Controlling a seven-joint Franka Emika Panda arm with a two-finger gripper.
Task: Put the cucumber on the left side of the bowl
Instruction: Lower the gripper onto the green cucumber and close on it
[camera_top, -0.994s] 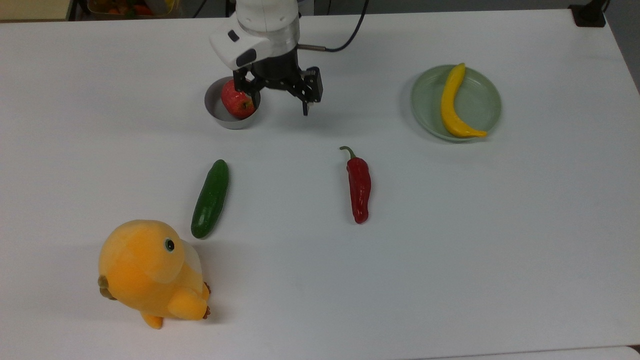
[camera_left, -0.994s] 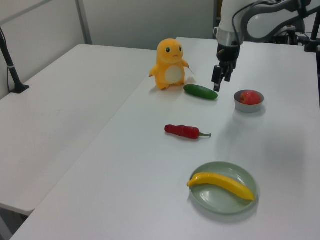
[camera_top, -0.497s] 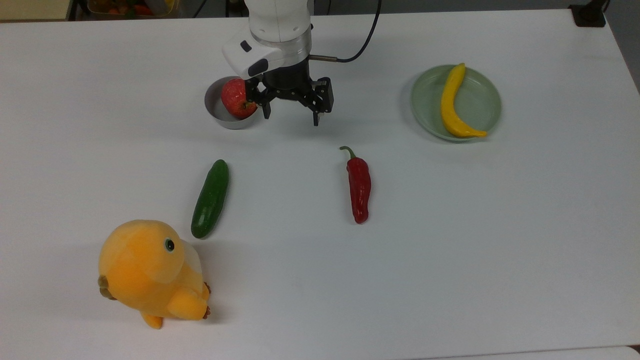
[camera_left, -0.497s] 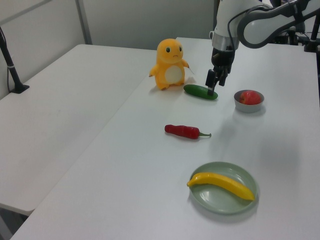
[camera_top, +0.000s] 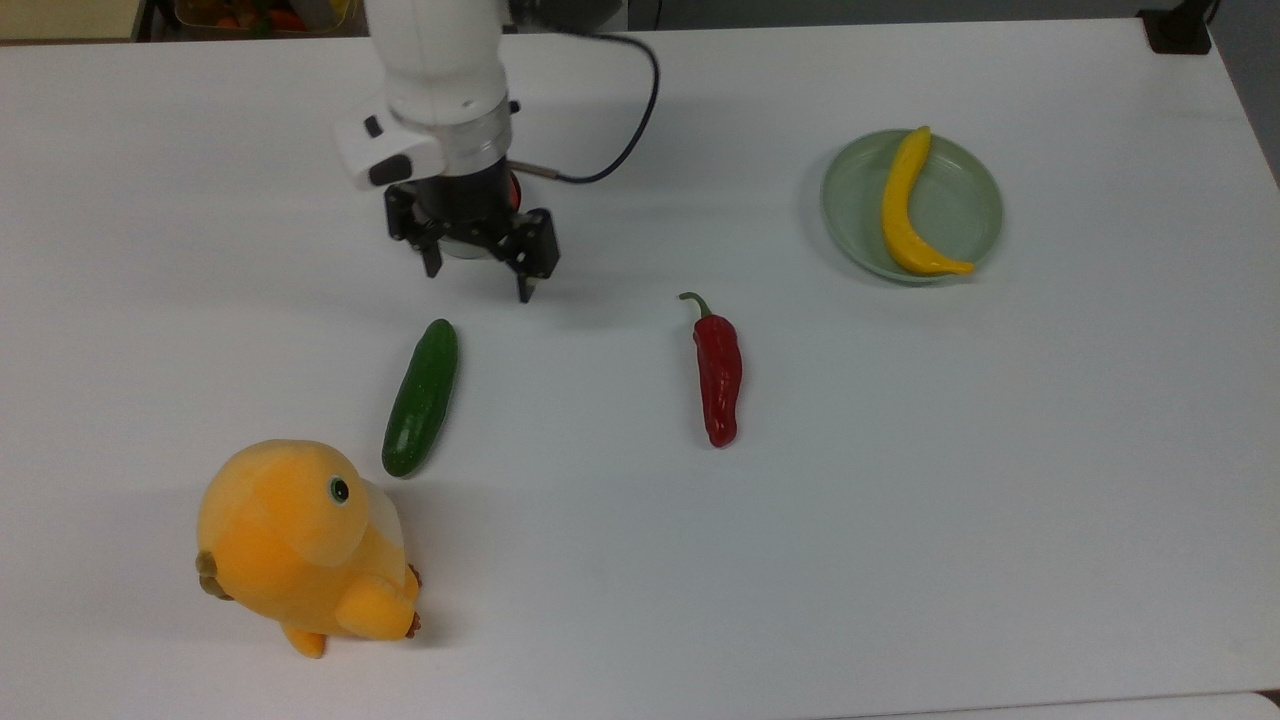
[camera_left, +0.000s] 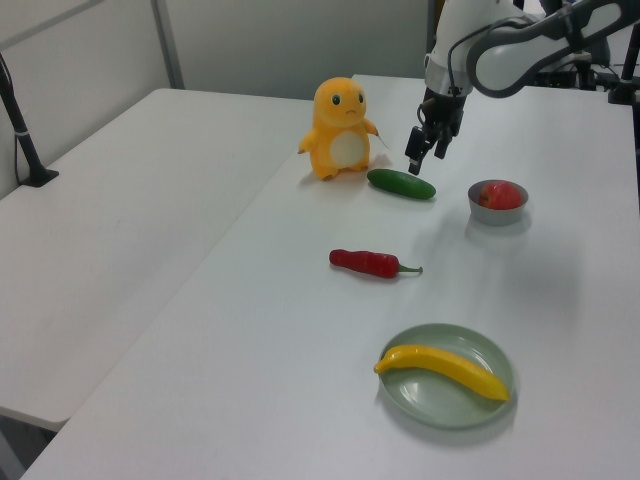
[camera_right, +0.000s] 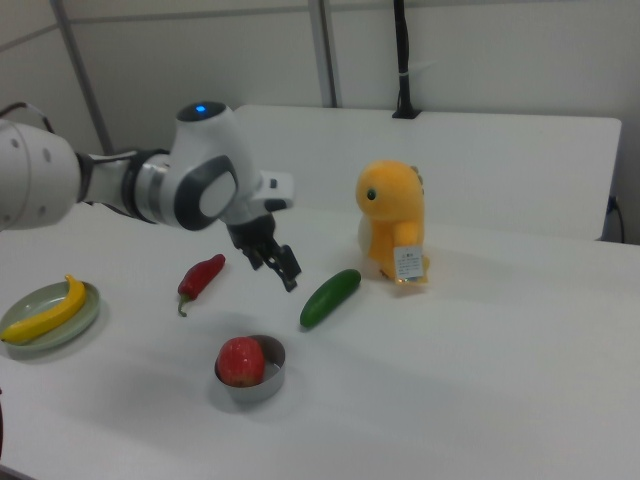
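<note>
One cucumber (camera_top: 421, 397) lies flat on the table (camera_top: 900, 520), at about 7 o'clock from the gripper (camera_top: 478, 279) in the top view and at 1 o'clock from one orange plush (camera_top: 300, 545). The gripper hangs above the table with its fingers spread wide and nothing between them. One bowl (camera_left: 497, 208) holds one apple (camera_left: 498, 194). One chili (camera_top: 718, 372) lies apart; one banana (camera_top: 908, 205) rests on one plate (camera_top: 975, 215).

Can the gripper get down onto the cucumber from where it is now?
Probably yes. The gripper hangs open above the table, short of the cucumber, which lies alone. The orange plush toy stands past its far end, apart from it.
</note>
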